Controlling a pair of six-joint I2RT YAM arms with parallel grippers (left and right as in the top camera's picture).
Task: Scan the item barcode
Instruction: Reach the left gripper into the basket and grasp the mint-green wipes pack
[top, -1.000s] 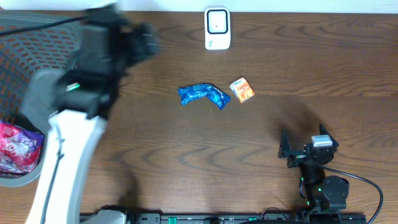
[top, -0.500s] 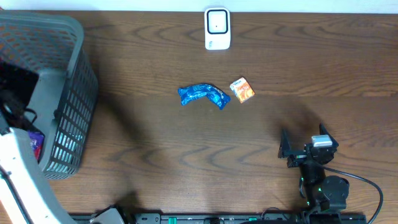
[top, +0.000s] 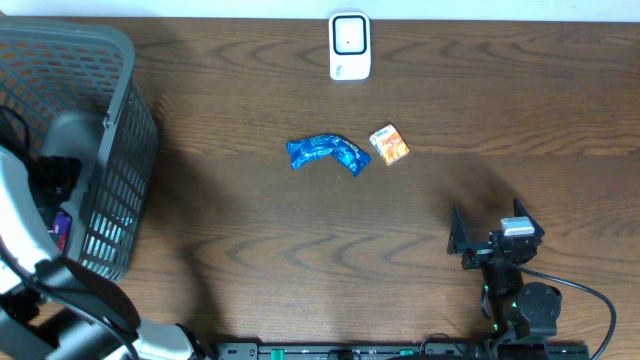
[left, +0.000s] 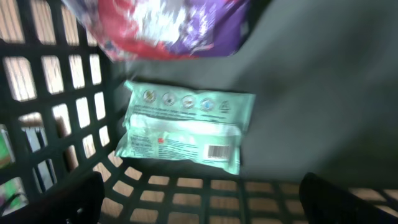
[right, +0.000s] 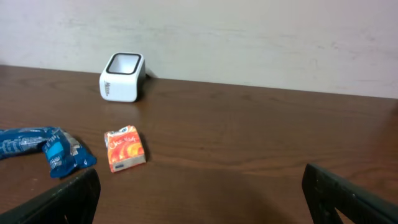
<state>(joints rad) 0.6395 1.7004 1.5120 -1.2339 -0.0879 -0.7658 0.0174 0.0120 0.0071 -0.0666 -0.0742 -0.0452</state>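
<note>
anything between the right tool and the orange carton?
Nothing. Only bare table lies between the open right tool and the orange carton. Both the overhead and right wrist views show this.

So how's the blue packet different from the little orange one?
The blue packet is long, bent and crumpled; the orange packet is short and boxy. The blue packet is also bigger than the orange packet. Both lie on the table, close together, in front of the scanner.
</note>
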